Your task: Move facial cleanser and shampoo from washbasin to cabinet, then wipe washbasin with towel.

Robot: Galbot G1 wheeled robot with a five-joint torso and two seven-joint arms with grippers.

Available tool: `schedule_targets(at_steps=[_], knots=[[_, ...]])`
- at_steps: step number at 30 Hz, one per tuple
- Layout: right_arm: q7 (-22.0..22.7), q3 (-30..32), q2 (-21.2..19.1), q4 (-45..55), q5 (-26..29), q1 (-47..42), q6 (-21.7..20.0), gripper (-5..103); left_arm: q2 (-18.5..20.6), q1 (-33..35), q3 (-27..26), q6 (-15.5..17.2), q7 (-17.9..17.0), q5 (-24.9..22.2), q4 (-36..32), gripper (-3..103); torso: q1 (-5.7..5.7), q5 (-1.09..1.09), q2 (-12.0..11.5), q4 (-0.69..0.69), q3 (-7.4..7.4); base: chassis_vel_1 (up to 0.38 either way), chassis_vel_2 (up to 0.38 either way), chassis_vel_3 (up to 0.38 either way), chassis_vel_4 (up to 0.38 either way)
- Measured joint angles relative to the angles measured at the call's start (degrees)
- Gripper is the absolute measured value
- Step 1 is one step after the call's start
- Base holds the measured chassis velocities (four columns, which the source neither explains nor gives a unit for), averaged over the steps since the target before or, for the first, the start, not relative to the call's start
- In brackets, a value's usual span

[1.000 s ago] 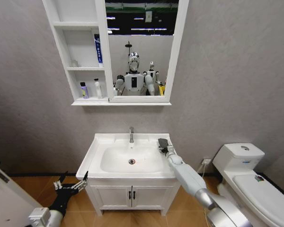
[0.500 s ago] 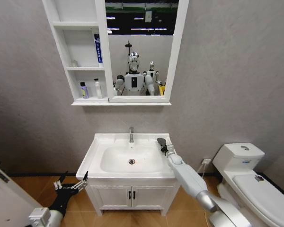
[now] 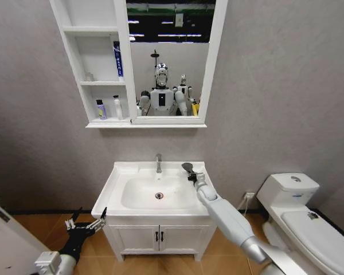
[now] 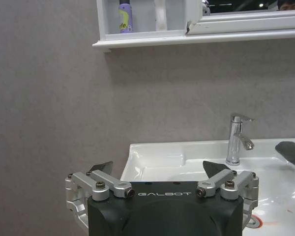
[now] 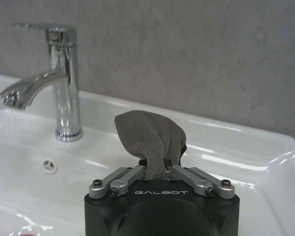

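The towel (image 5: pixel 150 137), a small dark grey cloth bunched into a soft hump, is pinched between the closed fingers of the right gripper (image 3: pixel 188 169), with most of the cloth standing up above the fingertips. From where I stand, the right arm reaches up from low on the right and holds the cloth over the back right part of the washbasin (image 3: pixel 117 175), a white rectangular ceramic basin with an oval bowl, just to the right of the chrome tap (image 3: pixel 159 162).

The relation that matters is this: the bowl and its round drain (image 3: pixel 159 196) lie down and to the robot's left of the gripped cloth, and the basin's long axis runs side to side across the robot's front. I judge that wiping calls for the cloth to come down onto the ceramic and sweep leftward along that axis, passing in front of the tap. Whether the cloth is touching the rim now, I cannot tell.

The left gripper (image 4: pixel 157 173) hangs low beside the vanity's left front corner, fingers spread apart and holding nothing; the right arm is plainly the nearer one.

Up on the wall, the cabinet (image 3: pixel 97 69), a tall white unit of narrow shelves joined to the mirror, holds a small purple bottle (image 3: pixel 100 109) and a white bottle (image 3: pixel 118 107) on its lowest shelf, so the moving looks done.
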Motion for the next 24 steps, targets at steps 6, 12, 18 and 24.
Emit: schedule_targets(at_steps=[6,12,18,24], knots=[[7.3,-4.7,2.2,-2.5,3.3,1.7,-6.3,7,0.0,0.0,0.0,0.0,0.0,0.0,0.0,100,0.0,-0.02,0.0,-0.02,0.0,0.0,0.0,0.0,0.0],[10.3,-8.3,2.7,-5.3,6.0,2.6,-9.6,7,0.0,0.0,0.0,0.0,0.0,0.0,0.0,100,0.0,-0.01,0.0,-0.03,0.0,0.0,0.0,0.0,0.0],[11.4,-8.8,3.2,-7.2,4.4,1.5,-9.9,7,0.0,0.0,0.0,0.0,0.0,0.0,0.0,100,0.0,0.0,0.0,-0.04,0.0,0.0,0.0,0.0,0.0],[11.3,-7.9,5.3,-11.0,7.3,1.9,-10.8,7,0.0,0.0,0.0,0.0,0.0,0.0,0.0,100,0.0,-0.01,0.0,-0.02,-0.01,0.0,0.0,0.0,0.0]])
